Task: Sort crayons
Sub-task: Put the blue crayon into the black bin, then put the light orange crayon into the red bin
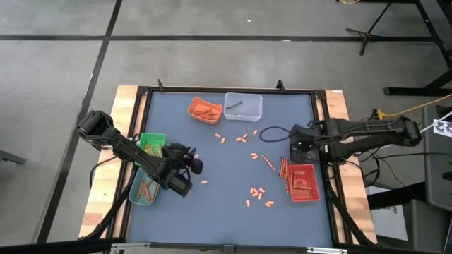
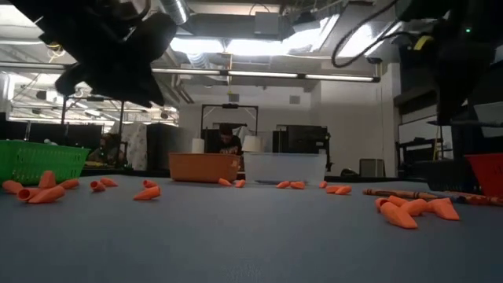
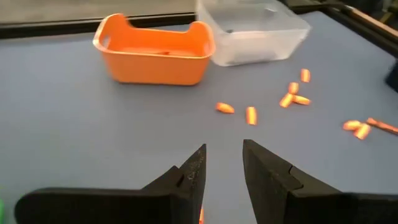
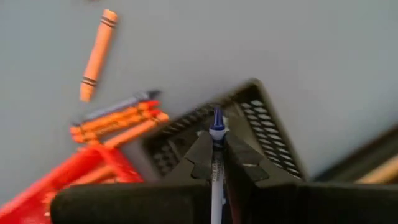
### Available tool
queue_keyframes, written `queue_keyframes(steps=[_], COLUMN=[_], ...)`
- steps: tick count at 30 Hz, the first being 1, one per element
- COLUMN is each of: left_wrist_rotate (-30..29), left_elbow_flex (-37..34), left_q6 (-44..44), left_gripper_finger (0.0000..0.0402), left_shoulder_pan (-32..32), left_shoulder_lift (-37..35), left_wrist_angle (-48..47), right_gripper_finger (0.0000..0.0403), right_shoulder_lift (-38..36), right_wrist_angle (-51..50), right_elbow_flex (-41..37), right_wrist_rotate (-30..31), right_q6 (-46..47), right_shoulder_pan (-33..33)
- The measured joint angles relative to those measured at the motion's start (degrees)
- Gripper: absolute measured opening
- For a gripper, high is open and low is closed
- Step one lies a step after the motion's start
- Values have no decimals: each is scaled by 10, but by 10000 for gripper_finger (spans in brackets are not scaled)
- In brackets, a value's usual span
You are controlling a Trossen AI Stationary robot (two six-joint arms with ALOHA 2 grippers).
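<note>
Right gripper (image 4: 216, 155) sits at three o'clock on the table, clamped on a blue crayon (image 4: 216, 127) whose tip pokes out between the fingers, right above a dark tray (image 4: 249, 118) beside the red tray (image 1: 304, 183). To do this well, I'd say: centre over that dark tray, go low, then release so the crayon can't roll out. Left gripper (image 3: 222, 180) hangs at eight o'clock, jaws apart and holding nothing, facing the orange tray (image 3: 155, 56) and clear tray (image 3: 255, 34). Loose stubby orange pieces (image 1: 256, 192) dot the middle. No readable writing anywhere.
</note>
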Motion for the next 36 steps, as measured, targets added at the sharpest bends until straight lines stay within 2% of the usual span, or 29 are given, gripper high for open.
queue_keyframes(steps=[5,13,19,25,31,36], left_wrist_rotate=[-2,-27,-8,-6,0,27], left_elbow_flex=[0,0,0,0,0,0], left_q6=[89,180,187,238,340,398], left_gripper_finger=[89,89,89,89,89,89], left_shoulder_pan=[3,33,54,58,58,58], left_shoulder_lift=[0,0,0,0,0,0], left_wrist_angle=[50,80,131,196,258,293], right_gripper_finger=[17,21,75,119,121,118], right_shoulder_lift=[0,0,0,0,0,0], right_wrist_angle=[-28,-34,-35,-33,13,119], right_elbow_flex=[0,0,0,0,0,0], right_wrist_rotate=[16,59,67,68,63,4], right_q6=[-23,-33,-37,-102,-150,-149], right_shoulder_pan=[-20,-21,-21,-20,-20,-20])
